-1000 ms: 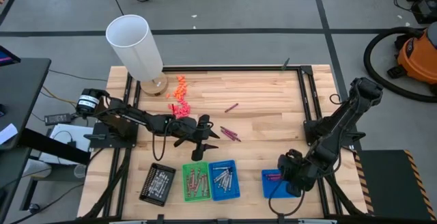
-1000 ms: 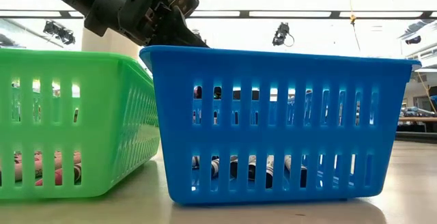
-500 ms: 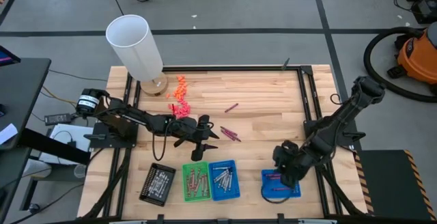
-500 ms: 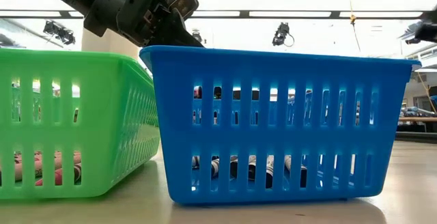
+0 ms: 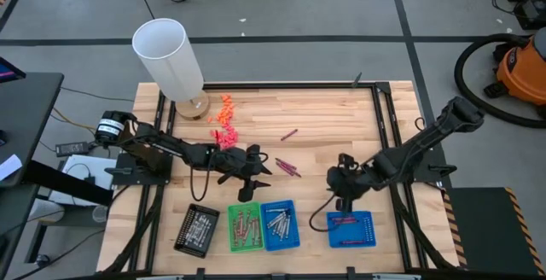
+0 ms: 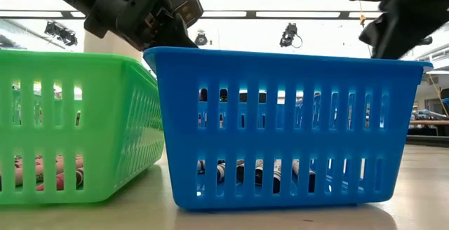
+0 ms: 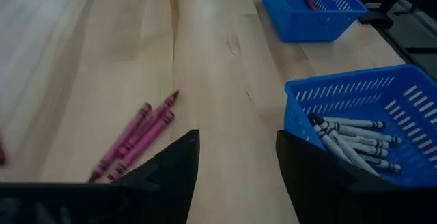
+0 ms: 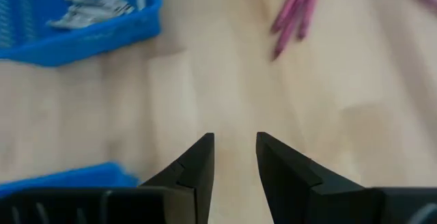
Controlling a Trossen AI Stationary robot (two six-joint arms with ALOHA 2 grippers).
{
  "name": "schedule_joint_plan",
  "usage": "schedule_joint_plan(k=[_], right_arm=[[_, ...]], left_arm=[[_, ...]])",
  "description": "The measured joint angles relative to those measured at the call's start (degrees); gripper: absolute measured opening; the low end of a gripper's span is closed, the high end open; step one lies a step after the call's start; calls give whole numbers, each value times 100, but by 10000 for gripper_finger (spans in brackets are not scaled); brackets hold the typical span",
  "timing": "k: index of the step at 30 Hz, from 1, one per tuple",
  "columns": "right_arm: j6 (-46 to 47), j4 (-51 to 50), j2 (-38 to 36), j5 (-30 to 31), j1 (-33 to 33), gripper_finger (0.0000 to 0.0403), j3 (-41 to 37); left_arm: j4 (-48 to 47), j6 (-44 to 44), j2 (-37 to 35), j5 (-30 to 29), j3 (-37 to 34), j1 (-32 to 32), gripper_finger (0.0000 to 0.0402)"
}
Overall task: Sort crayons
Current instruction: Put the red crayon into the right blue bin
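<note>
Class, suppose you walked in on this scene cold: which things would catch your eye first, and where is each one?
Probably the tall white cylinder at the wooden table's far left corner, with chunky orange and pink bits scattered beside it. Next, the row of small slotted trays along the near edge: black, green and blue, plus a second blue tray farther right. Loose magenta crayons lie mid-table.

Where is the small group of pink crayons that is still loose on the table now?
In the high view, the pink crayons lie on the bare wood near the table's middle, between the left gripper and the right gripper, beyond the blue tray.
</note>
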Motion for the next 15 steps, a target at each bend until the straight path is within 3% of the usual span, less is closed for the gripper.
schedule_joint_plan(k=[6,15], right_arm=[[-1101,436,0,195,-673,119,0],[-2392,1297,39,-540,-1863,118,0]], left_arm=[[-130,-293,-56,-3,-1,-186,205],[-496,170,-440,-418,2,-687,185]])
